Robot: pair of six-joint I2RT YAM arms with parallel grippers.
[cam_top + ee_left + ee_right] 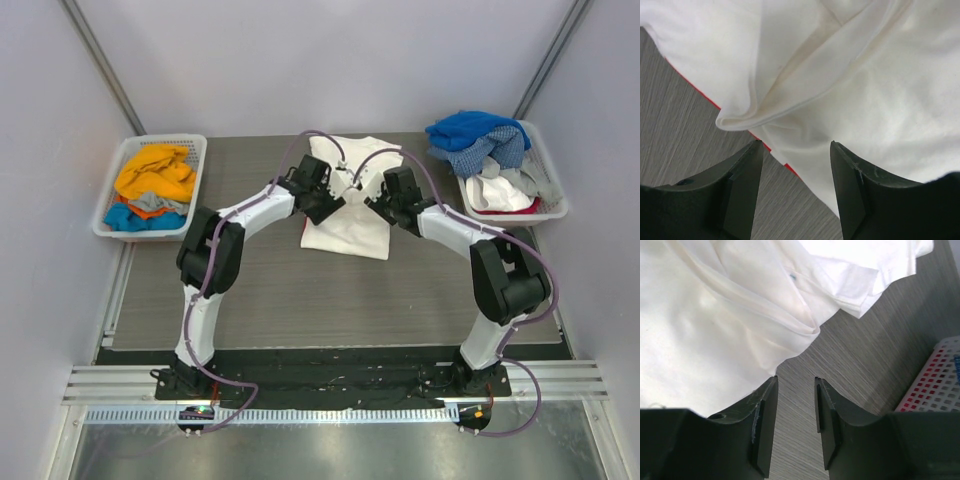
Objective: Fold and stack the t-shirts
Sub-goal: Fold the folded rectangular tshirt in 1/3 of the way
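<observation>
A large white t-shirt (347,228) lies partly folded in the middle of the table. It also shows in the left wrist view (850,75) with a thin red strip along its lower edge, and in the right wrist view (715,315). My left gripper (332,203) is open and empty over the shirt's left edge (796,145). My right gripper (375,203) is open and empty just off the shirt's right edge, over bare table (796,382). Orange, blue and grey shirts (153,180) fill the left basket. Blue, checked and white shirts (485,150) are heaped in the right basket.
A white slatted basket (107,215) stands at the table's left edge, another (552,205) at the right edge; its corner shows in the right wrist view (935,385). The grey table (330,300) stretches toward the arm bases.
</observation>
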